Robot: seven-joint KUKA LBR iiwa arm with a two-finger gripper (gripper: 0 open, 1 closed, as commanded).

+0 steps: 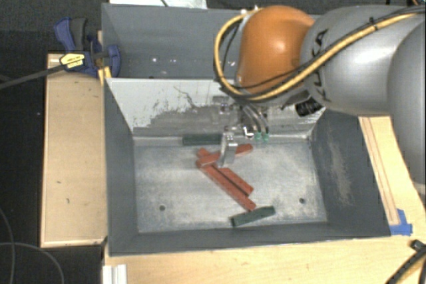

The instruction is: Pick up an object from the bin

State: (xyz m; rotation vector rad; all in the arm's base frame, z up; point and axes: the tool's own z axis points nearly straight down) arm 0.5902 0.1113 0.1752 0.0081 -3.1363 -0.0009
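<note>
The short red-brown flat block (208, 157) lies on the floor of the grey metal bin (160, 186), toward the back wall and about midway between the side walls. The gripper (228, 148) is down at its middle, perhaps touching it. You cannot tell from here whether the gripper is spread or closed, so check that before you commit.

The block shows on both sides of the gripper. Make sure you close on one piece, not on two at odd angles.

Two long red-brown flat bars (231, 184) start right at the block's front edge and run side by side toward the front right corner. They are likely to get dragged along, so I would lift straight up rather than sweep forward.

A dark green flat stick (200, 140) rests along the foot of the back wall, near the block. Stay off that wall as you rise. Another dark green stick (253, 216) lies near the front wall, well apart, and should not trouble you.

These pieces look thin and flat, so grip across the narrow width, low to the floor.
</note>
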